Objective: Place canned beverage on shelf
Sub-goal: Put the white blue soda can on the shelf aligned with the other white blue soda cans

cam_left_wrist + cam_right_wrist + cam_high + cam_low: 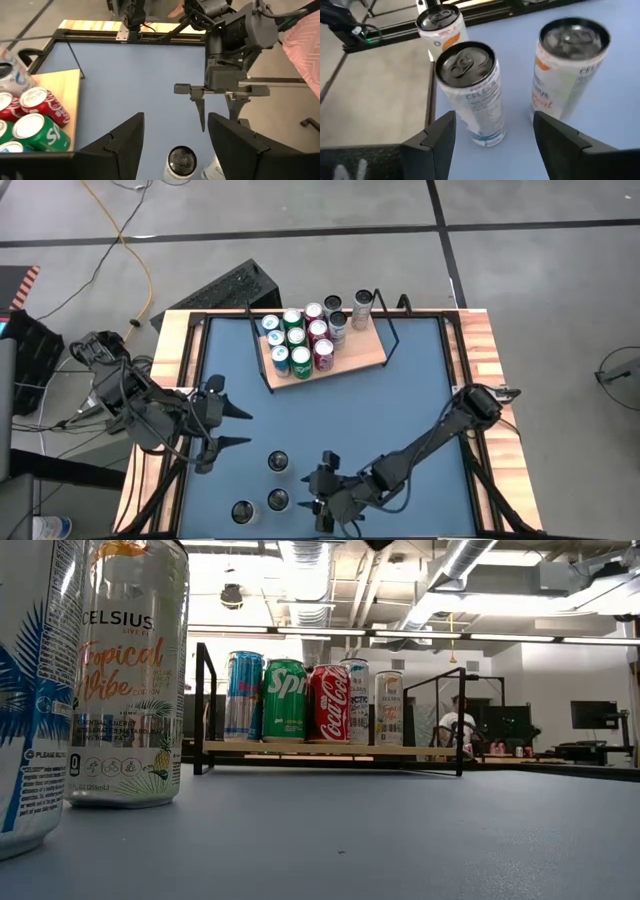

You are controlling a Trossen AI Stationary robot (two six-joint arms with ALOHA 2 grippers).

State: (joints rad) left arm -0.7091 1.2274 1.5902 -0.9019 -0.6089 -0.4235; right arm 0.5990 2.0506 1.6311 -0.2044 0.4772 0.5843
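The right gripper point(322, 492) is open just beside three cans point(277, 461) at the near edge. The left gripper point(237, 427) waits open. The shelf point(372, 352), far side, holds other cans.

"CELSIUS" and "Tropical Vibe" are read on the tall white can point(125, 675) near the low camera. On the light-wood shelf point(330, 749), "Sprite" is read on a green can point(284, 700) and "Coca-Cola" on a red can point(328, 703).

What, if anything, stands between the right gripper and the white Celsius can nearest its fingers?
Nothing visible does. The right gripper is open with the white Celsius can directly ahead between its fingers, not yet gripped. Two other white cans stand apart to the sides.
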